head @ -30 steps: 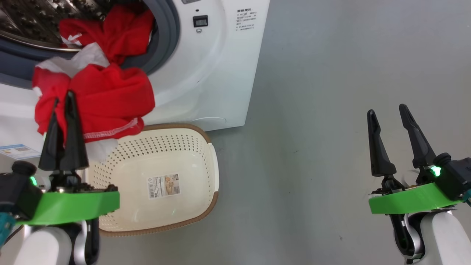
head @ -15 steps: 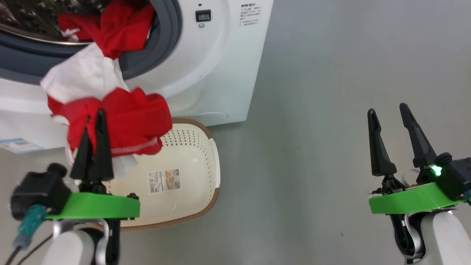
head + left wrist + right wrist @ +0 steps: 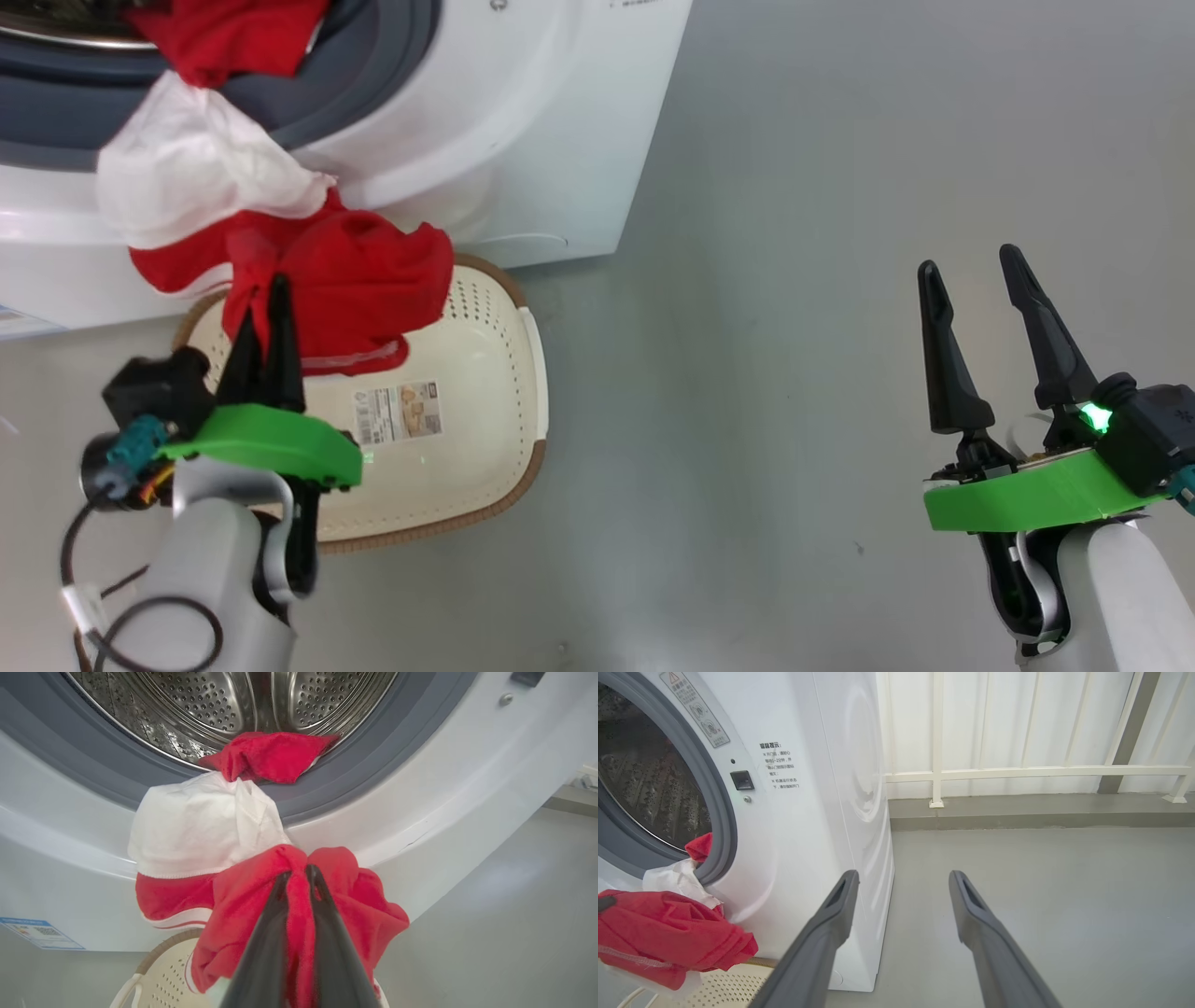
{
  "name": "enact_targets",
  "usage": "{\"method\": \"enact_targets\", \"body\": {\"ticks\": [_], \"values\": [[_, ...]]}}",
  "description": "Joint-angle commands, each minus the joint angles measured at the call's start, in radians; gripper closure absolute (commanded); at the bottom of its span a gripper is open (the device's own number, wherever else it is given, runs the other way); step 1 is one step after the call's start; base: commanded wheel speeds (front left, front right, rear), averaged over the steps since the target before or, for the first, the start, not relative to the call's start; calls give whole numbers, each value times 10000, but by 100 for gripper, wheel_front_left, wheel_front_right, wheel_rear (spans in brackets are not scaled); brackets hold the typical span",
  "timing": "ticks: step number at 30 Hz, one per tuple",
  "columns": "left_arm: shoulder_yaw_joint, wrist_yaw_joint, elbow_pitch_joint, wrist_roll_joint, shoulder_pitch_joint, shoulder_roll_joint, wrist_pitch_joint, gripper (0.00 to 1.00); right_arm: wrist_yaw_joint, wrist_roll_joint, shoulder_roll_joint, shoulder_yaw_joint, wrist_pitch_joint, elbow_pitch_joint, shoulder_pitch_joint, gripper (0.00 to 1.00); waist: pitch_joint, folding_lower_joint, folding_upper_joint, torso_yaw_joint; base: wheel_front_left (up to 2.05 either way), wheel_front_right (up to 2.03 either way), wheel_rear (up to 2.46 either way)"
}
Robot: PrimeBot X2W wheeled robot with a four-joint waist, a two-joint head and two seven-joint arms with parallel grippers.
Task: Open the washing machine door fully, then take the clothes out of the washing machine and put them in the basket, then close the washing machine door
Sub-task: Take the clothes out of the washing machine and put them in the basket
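Red-and-white clothes (image 3: 355, 280) trail from the washing machine (image 3: 523, 140) drum mouth and hang above the basket (image 3: 534, 373), pinched tight in the left pincer (image 3: 263, 297). Well apart, the right pincer (image 3: 967, 259) stands wide and empty over the floor (image 3: 794, 420).

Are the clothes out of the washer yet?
Partly. The left gripper holds a red bunch above the basket, white cloth drapes over the grey ring, and a red end lies in the drum.
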Motion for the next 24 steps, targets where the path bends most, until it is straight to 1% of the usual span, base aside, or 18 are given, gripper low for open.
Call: {"method": "enact_targets", "body": {"ticks": [1,12,19,24], "values": [[440,-92,138,132,-347,166,-115,100,48,112,-75,227,-65,-249,-169,0,308,0,0,-96,0,0,0],[1145,-581,2541,749,-1608,-115,-120,100,48,115,-75,446,-65,-328,-580,0,1325,0,0,-318,0,0,0],[1460,-739,4213,992,-2304,-188,-121,100,48,167,-75,590,-65,-304,-762,0,1745,0,0,-512,0,0,0],[1629,-766,5205,1081,-2754,-173,-121,100,48,249,-75,684,-65,-307,-894,0,2005,0,0,-698,0,0,0]]}}
